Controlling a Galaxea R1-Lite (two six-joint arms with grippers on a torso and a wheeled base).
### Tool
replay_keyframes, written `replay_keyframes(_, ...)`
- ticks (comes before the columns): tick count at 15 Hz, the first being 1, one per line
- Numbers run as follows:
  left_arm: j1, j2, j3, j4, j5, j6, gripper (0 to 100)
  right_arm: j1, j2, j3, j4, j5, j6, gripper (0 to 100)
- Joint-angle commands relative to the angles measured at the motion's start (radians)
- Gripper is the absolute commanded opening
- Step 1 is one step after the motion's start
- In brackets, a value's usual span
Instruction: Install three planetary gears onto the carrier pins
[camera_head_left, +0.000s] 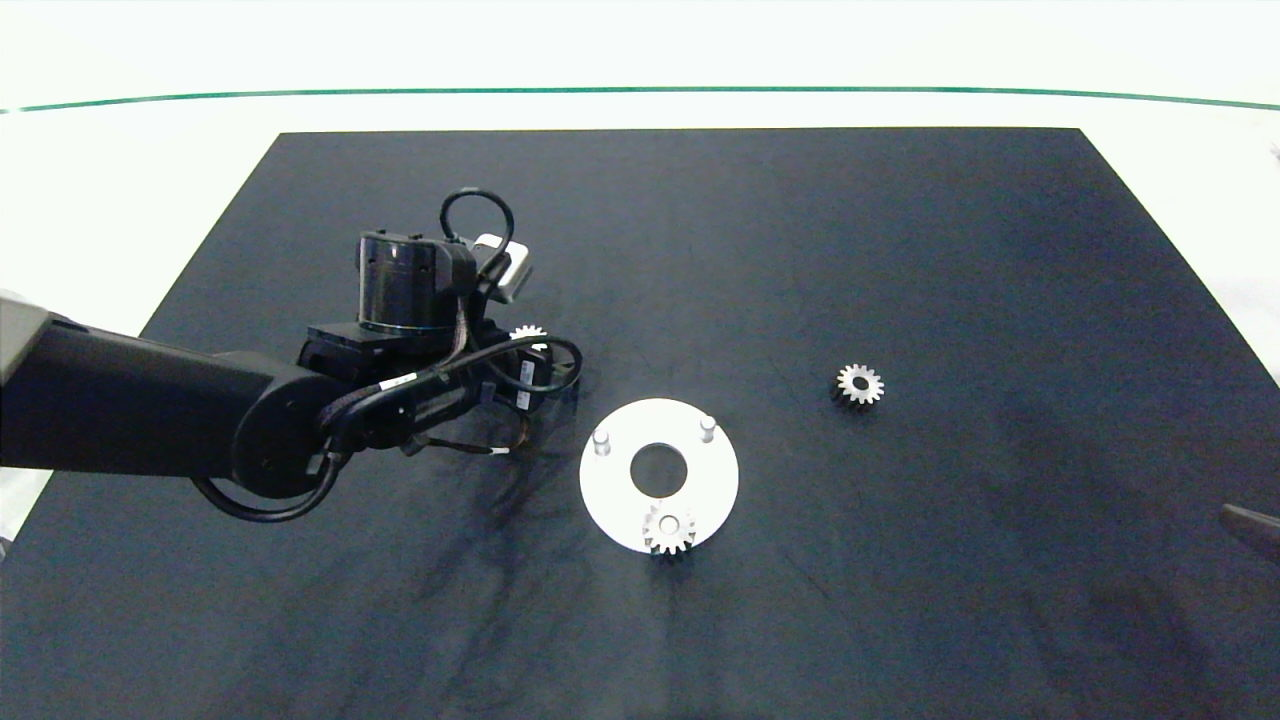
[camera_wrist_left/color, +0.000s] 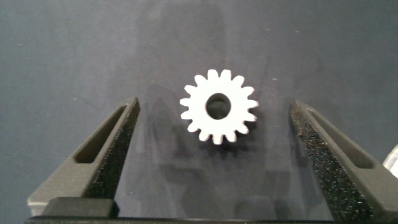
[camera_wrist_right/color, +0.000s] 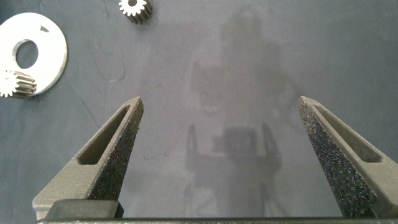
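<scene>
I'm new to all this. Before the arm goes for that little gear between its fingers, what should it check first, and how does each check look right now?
1. Left gripper open wide enough: ok, its fingers stand apart on either side of the gear.
2. Gear centred between the fingers: ok, roughly midway, lying flat on the black mat.
3. Fingers touching the gear: not yet, gaps show on both sides.
4. Free pins on the white disc: ok, two pins stand bare; one gear already sits on the third.
5. Third gear: ok, lying apart on the mat.
6. Right gripper: ok, open, holding nothing, well away from the disc.
</scene>
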Motion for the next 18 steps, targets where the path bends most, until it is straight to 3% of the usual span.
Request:
replay_keyframes(1,-0.002,0.000,-0.002,-0.001,0.002,0.001,92,0.000,0.001,-0.001,0.001,0.001,0.000,100)
replay_keyframes(18,-0.011,0.013,0.002,-0.002,0.002,0.001,57,0.002,0.003,-0.001,0.000,0.001,0.000,100)
